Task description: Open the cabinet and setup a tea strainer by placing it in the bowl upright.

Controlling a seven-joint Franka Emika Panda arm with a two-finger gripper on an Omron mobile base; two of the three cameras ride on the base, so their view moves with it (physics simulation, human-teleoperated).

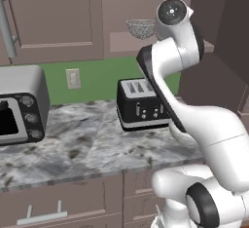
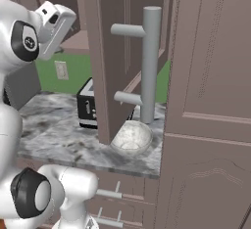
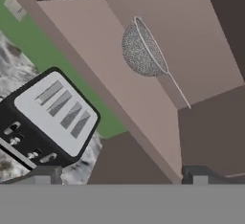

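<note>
Operator: Tea strainer (image 3: pixel 143 50) status?

Technician: Gripper (image 3: pixel 119 173) jaws fully apart, empty, facing the strainer on the cabinet (image 3: pixel 201 41) shelf. Risk: its thin handle lies along the shelf; an off-centre close may tip it down toward the toaster (image 3: pixel 48 117) on the tabletop (image 1: pixel 82 144).

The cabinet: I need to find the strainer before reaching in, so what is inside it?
Inside the open cabinet, the tea strainer sits on the lower shelf, its thin handle pointing away from the basket. The arm hides part of that shelf in the left base view.
</note>
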